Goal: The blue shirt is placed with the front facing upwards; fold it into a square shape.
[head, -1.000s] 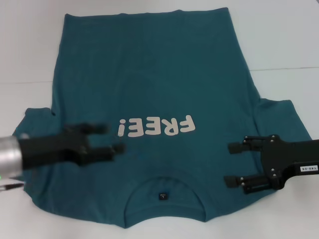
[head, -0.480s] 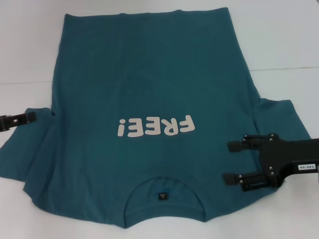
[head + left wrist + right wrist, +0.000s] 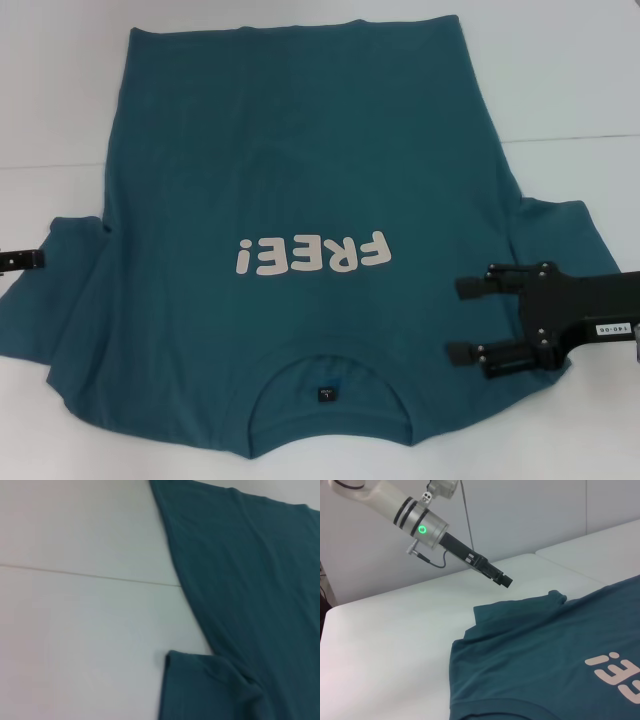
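Observation:
The blue shirt (image 3: 300, 150) lies flat and face up on the white table, its collar (image 3: 328, 372) nearest me and the pale "FREE!" print (image 3: 312, 255) across the chest. Both short sleeves are spread out to the sides. My right gripper (image 3: 465, 320) is open and empty, over the shirt's right shoulder beside the sleeve. My left gripper (image 3: 20, 260) shows only as a dark tip at the left edge of the head view, by the left sleeve. It also shows in the right wrist view (image 3: 502, 580), above the table beyond that sleeve. The left wrist view shows the shirt's side edge (image 3: 250, 580) and the sleeve.
The white table (image 3: 580, 80) has a thin seam line (image 3: 570, 138) running across it, also in the left wrist view (image 3: 75, 572). The left arm's silver wrist with a green light (image 3: 422, 529) hangs over the table's far side, a wall behind it.
My left gripper has pulled back from over the shirt's chest to the left edge of the view. My right gripper has barely moved. The shirt has not moved.

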You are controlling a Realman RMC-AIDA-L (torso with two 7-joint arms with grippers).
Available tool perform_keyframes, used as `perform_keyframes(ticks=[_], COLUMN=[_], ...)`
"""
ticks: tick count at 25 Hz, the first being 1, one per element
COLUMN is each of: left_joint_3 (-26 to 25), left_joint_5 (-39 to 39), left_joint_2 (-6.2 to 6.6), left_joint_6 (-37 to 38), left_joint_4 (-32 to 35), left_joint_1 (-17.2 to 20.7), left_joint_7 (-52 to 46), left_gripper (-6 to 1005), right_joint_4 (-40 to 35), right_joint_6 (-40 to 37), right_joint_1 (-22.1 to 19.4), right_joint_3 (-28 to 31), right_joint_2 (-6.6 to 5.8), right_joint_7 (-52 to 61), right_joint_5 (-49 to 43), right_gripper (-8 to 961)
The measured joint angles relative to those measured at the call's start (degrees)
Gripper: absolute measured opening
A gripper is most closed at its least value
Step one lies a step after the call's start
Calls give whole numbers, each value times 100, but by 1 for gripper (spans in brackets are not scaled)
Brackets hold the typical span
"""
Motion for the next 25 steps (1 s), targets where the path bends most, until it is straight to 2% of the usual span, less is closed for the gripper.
perform_keyframes(ticks=[12,20,25], left_joint_3=[34,92,96], left_joint_5=[494,603,853], left_joint_2=[67,57,58], left_joint_6=[-534,-749,-917], left_joint_4=[622,695,975], left_joint_1=[-318,-324,-476], left_joint_7=[113,116,119], left_gripper=[845,838,836], right_joint_4=[11,11,11], right_joint_6=[46,49,80], right_joint_1=[107,132,150], right_joint_3=[-17,-21,-38], right_joint_2=[-2,-1,-2], right_joint_7=[35,40,46], right_joint_5=[-7,-22,-33], right_gripper=[939,939,938])
